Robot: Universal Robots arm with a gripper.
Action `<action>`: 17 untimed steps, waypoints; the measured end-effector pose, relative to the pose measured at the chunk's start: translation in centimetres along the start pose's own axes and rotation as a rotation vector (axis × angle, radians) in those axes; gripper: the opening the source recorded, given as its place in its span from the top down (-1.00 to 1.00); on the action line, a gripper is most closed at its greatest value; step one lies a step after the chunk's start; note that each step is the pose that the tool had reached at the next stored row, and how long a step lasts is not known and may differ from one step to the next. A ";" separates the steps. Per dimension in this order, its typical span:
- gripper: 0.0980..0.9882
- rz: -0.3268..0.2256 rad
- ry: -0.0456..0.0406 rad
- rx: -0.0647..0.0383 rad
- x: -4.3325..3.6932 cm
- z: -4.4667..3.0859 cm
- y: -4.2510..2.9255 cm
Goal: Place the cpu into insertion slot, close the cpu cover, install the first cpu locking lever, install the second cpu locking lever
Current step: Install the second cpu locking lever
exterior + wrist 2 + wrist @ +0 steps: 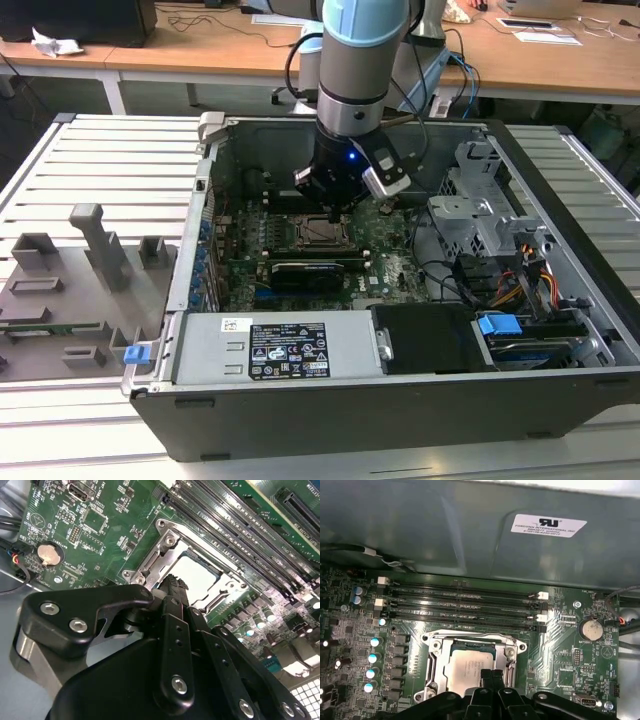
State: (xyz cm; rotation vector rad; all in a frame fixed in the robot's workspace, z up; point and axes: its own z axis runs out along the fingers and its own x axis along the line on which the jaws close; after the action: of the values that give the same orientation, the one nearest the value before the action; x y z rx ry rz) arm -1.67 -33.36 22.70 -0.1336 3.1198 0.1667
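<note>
The cpu (470, 671) lies flat in the insertion slot (432, 667) on the green motherboard (560, 672), its silver-grey top showing through the window of the cpu cover (472, 642), which lies down over it as a metal frame around the chip. In the second wrist view the chip (197, 577) sits in the same frame (162, 550), and the black fingertips (175, 587) of the hand (172, 587) stand pressed together just over the chip's near edge, with nothing held between them; whether they touch the chip cannot be told. In the first wrist view the hand (492, 677) is likewise closed, its tips over the lower edge of the cpu. Beside the socket run the long black memory slots (465, 605), and a round coin battery (591, 629) sits further off on the board. In the exterior view the arm (360, 60) reaches down into the open computer case (330, 420), the hand (335, 212) just above the socket (322, 232); the case rests on a slatted desk (100, 160)
</note>
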 end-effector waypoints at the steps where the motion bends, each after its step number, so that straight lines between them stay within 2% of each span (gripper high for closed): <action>1: 0.98 0.000 0.0000 0.000 0.00 0.00 -0.04; 5: 0.98 0.000 0.0001 0.000 0.01 -0.12 -0.10; 11: 0.98 0.000 -0.0002 0.000 -0.01 -0.85 -0.04; 14: 0.98 0.000 0.0000 0.000 0.01 -0.88 -0.25; 17: 0.98 0.000 0.0000 0.000 0.07 -0.95 -0.91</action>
State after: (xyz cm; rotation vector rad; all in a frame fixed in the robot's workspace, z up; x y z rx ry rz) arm -1.67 -34.37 23.55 -0.1337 3.1198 0.1667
